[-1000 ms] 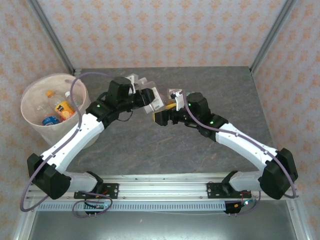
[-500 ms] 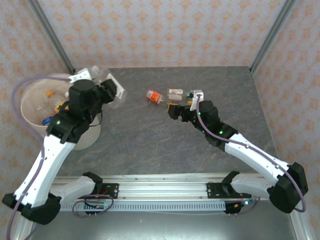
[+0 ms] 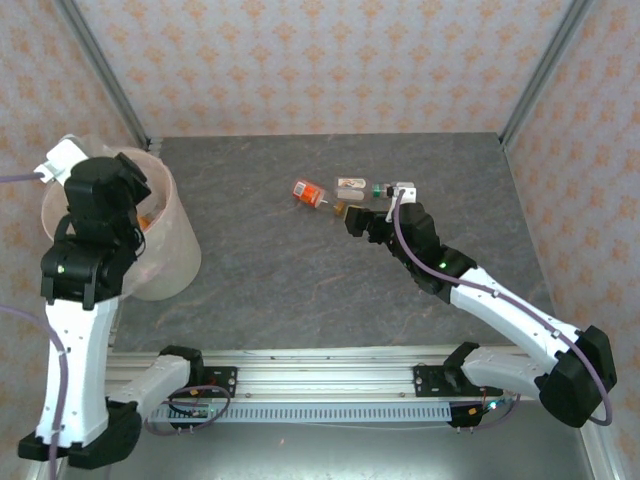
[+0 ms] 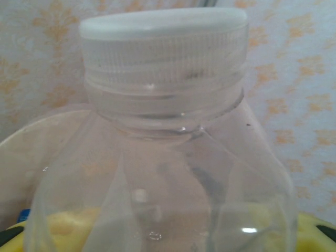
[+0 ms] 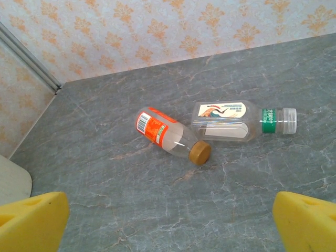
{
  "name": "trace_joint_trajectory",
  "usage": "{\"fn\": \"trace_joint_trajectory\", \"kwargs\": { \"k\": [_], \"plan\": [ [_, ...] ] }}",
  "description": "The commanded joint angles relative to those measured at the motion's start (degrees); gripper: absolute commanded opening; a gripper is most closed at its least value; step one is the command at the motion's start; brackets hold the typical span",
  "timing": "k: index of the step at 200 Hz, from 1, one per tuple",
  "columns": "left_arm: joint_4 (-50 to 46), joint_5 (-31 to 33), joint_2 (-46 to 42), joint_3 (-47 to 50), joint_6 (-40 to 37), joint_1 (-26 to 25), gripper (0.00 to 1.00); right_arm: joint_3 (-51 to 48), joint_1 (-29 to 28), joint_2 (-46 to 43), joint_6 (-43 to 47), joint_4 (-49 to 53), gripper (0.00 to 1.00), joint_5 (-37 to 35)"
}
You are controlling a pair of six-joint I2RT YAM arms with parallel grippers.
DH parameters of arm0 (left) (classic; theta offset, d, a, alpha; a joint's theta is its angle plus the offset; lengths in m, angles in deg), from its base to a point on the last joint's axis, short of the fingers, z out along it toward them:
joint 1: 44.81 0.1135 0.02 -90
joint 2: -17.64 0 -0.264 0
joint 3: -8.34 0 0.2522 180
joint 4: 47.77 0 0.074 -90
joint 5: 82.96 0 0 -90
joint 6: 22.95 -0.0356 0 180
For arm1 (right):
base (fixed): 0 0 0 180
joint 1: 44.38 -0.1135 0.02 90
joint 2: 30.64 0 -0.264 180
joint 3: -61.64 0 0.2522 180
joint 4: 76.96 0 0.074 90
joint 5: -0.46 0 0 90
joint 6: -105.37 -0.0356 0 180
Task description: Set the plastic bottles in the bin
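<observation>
Left: the left arm (image 3: 75,300) rises steeply from its base, its wrist bent over the bin (image 3: 172,262). In the wrist view the left gripper (image 4: 163,239) is clamped on a clear bottle (image 4: 163,173), white cap uppermost, with the yellow pads (image 4: 315,228) at either side of its body. From above, the wrist hides this bottle.

Right: the right arm (image 3: 490,300) lies low across the table (image 3: 300,290), reaching from its base towards the centre. The right gripper (image 3: 362,208) has its jaws wide apart and holds nothing.

Centre: two bottles lie on their sides just beyond the right gripper, nothing between them and the jaws. The orange bottle (image 5: 165,134) has a brown cap. The white-label bottle (image 5: 236,122), to its right, carries a green band at the neck. The two lie just beside each other; whether they touch cannot be told.

Bin: it stands at the table's left edge. The left wrist covers most of its mouth, and an orange patch shows inside.
</observation>
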Motion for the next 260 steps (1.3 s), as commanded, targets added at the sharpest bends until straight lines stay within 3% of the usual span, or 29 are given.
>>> {"fn": "trace_joint_trajectory", "kwargs": {
  "k": [1, 29, 73, 113, 134, 161, 206, 260],
  "plan": [
    [-5.4, -15.8, 3.2, -2.1, -1.9, 10.0, 0.56, -0.7, 0.0, -1.3, -0.8, 1.4, 0.99, -2.2],
    [-7.2, -30.4, 7.8, -5.0, -3.3, 21.2, 0.56, -0.4, 0.0, -1.4, -0.3, 2.7, 0.99, -2.8],
    [-10.5, -48.9, 15.1, -9.1, -5.6, 33.2, 0.57, -0.7, 0.0, -1.2, 0.1, 2.7, 0.99, -3.5],
    [-12.8, -54.9, 19.8, -11.0, -5.2, 34.0, 0.59, -0.4, 0.0, 0.2, -0.8, 1.4, 0.99, -4.7],
    [-13.9, -54.6, 22.2, -11.7, -5.2, 34.1, 0.6, -0.3, 0.0, 0.8, -1.4, 0.4, 0.99, -5.0],
    [-16.4, -53.3, 24.6, -14.6, -5.3, 34.1, 0.86, -0.5, 0.0, 1.4, -1.6, -0.1, 0.99, -5.4],
    [-16.0, -50.1, 23.1, -17.6, -4.2, 34.1, 0.95, -1.2, 0.0, 1.5, -2.0, 0.0, 0.99, -6.1],
    [-9.5, -63.1, 20.7, -13.4, 0.5, 33.1, 0.98, -1.4, 0.0, 1.5, -2.0, 0.5, 0.99, -6.7]
  ]
}}
